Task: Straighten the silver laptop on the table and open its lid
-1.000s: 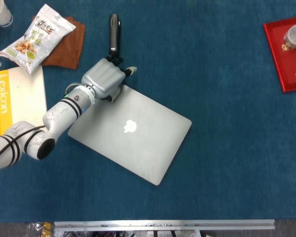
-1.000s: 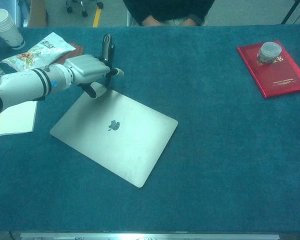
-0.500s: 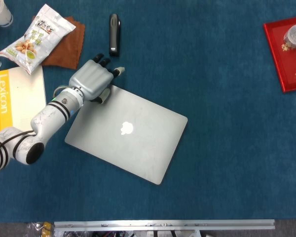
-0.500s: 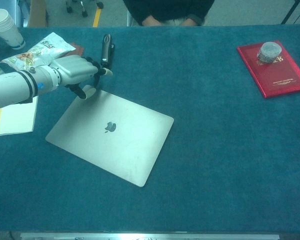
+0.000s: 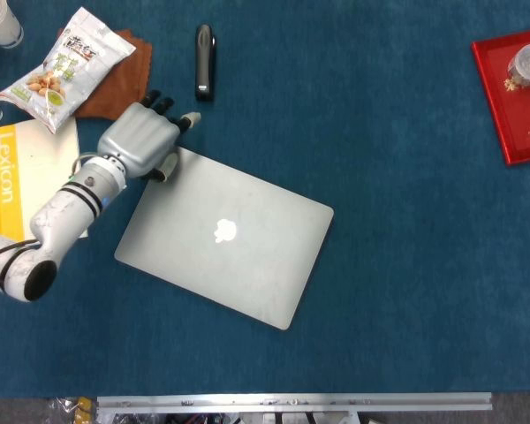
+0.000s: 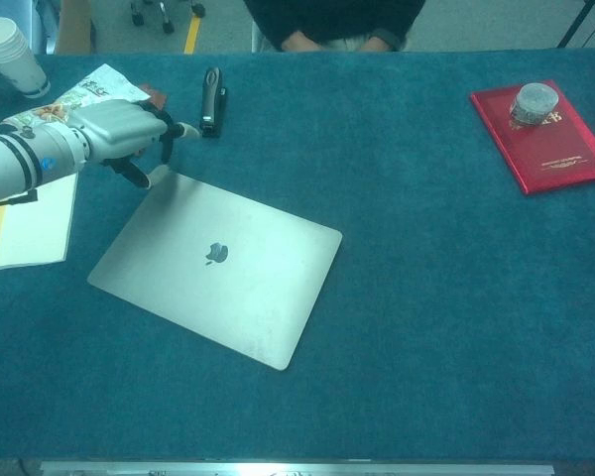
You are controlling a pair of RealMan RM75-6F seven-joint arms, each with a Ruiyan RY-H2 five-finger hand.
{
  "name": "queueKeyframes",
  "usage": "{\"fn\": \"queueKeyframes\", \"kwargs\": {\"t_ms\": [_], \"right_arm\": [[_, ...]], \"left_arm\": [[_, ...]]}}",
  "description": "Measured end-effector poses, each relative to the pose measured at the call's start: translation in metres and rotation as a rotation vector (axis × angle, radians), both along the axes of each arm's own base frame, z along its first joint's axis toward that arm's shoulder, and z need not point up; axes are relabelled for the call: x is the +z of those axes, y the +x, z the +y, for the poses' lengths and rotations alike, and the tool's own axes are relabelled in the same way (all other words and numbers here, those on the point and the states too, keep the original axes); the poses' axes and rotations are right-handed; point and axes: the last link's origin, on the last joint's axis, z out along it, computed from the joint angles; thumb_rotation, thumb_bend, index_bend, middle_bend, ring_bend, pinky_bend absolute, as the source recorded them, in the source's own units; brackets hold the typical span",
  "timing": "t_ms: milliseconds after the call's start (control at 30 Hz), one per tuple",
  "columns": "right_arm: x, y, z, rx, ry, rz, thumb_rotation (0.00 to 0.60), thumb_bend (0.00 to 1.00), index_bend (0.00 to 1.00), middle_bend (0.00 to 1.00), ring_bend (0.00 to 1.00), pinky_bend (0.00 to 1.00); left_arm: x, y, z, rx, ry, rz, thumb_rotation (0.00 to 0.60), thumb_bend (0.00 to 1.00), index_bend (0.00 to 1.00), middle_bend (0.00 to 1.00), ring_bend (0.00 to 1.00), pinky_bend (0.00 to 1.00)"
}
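Silver laptop [image 5: 225,237] lid shut, skewed, far-left corner by left-hand fingers [image 5: 170,165]

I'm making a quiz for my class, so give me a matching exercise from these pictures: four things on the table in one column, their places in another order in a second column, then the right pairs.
Things:
1. laptop
2. red book
3. snack bag
4. stapler

Places:
A. far right of the table, a small jar on top
B. far side, just beyond the left robot hand
C. far left, partly on a brown cloth
D. middle of the table, lid closed, lying crooked

Pairs: 1-D, 2-A, 3-C, 4-B
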Motion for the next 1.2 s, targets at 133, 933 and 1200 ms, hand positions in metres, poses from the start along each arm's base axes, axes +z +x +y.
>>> {"fn": "queueKeyframes", "kwargs": {"t_ms": [133, 933, 1200], "right_arm": [[-0.004, 0.003, 0.0, 0.015, 0.027, -0.015, 0.6, 0.1, 0.0, 0.1, 0.0, 0.24], [-0.012, 0.005, -0.006, 0.05, 0.095, -0.029, 0.6, 0.05, 0.0, 0.1, 0.0, 0.24], [-0.015, 0.011, -0.013, 0.064, 0.098, -0.034, 0.6, 0.01, 0.0, 0.1, 0.0, 0.24]], "left_arm": [[0.009, 0.0, -0.005, 0.012, 0.02, -0.042, 0.398, 0.55, 0.09, 0.34, 0.09, 0.06], [0.091, -0.036, -0.103, -0.014, 0.096, -0.139, 0.516, 0.37, 0.06, 0.15, 0.03, 0.06], [0.1, -0.052, -0.133, -0.038, 0.08, -0.111, 0.6, 0.32, 0.03, 0.07, 0.0, 0.06]]}}
